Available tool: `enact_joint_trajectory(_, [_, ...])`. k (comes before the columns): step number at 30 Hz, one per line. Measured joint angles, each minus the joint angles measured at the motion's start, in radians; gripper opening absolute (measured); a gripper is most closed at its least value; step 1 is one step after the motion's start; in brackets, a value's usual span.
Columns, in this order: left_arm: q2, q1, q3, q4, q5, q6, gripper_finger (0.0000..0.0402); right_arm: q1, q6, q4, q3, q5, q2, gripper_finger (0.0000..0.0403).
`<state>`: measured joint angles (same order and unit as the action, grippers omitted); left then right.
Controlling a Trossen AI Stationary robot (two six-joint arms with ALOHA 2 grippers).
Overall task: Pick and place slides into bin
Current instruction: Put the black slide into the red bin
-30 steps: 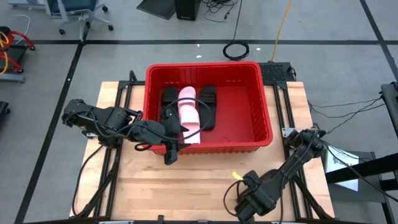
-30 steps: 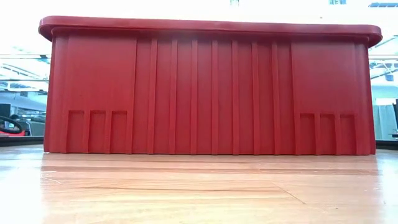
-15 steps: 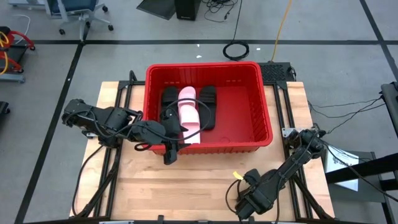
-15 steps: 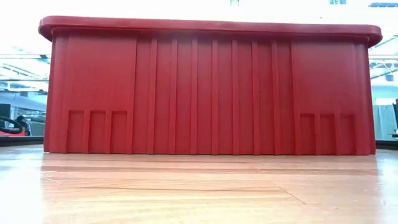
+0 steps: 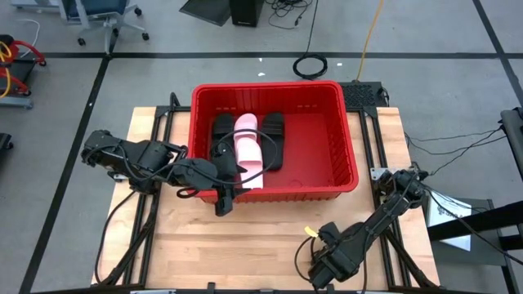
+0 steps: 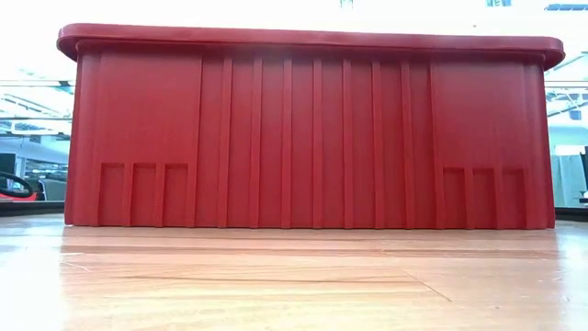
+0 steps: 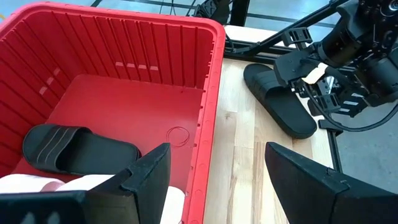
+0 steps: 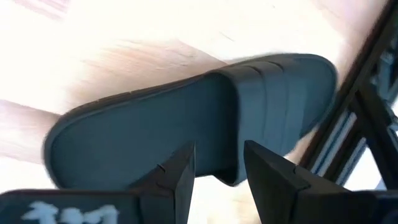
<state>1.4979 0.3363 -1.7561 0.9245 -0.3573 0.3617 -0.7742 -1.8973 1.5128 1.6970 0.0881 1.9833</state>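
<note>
Compared with a moment earlier, only the right arm has moved a little, sliding slightly along the near edge of the table, while the left arm and the things in the bin are as they were. The bin is the biggest thing, well apart from the right gripper and far ahead of it; the left gripper hangs at the bin's near rim with its jaws spread and nothing between them. Inside the bin, just beyond the left gripper, lie the pink slides with black slides beside them. The last black slide lies flat on the wood directly under the right gripper, its strap end a little past the fingertips. The right fingers stand half apart well above the sole and hold nothing yet. I judge the step in hand is picking this slide. To do it well, the gripper should come down with one finger on each side of the sole's edge or of the strap, close firmly, then lift high enough to clear the bin's rim before carrying it over.
</note>
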Motion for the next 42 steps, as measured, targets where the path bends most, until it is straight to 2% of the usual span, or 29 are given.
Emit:
enact_joint_trajectory(8, [0.000, 0.000, 0.000, 0.000, 0.000, 0.002, 0.0255, 0.001, -0.025, -0.016, -0.034, -0.011, 0.000, 0.0130])
enact_joint_trajectory(17, [0.000, 0.000, 0.000, 0.000, 0.000, 0.002, 0.0255, -0.004, -0.029, -0.145, -0.118, 0.031, 0.000, 0.0130])
enact_joint_trajectory(20, [0.000, 0.000, 0.000, 0.000, 0.000, 0.002, 0.0255, 0.001, -0.032, -0.139, -0.144, 0.070, 0.000, 0.0130])
enact_joint_trajectory(27, [0.000, 0.000, 0.000, 0.000, -0.001, 0.002, 0.0255, 0.000, 0.002, -0.136, -0.148, 0.072, -0.012, 0.0130])
enact_joint_trajectory(34, [0.000, -0.001, 0.000, -0.001, -0.011, -0.001, 0.0255, 0.000, -0.006, -0.123, -0.148, 0.015, -0.069, 0.0130])
enact_joint_trajectory(42, [0.000, -0.002, 0.000, -0.001, -0.011, 0.000, 0.0255, 0.000, 0.024, 0.001, -0.151, 0.020, -0.090, 0.0130])
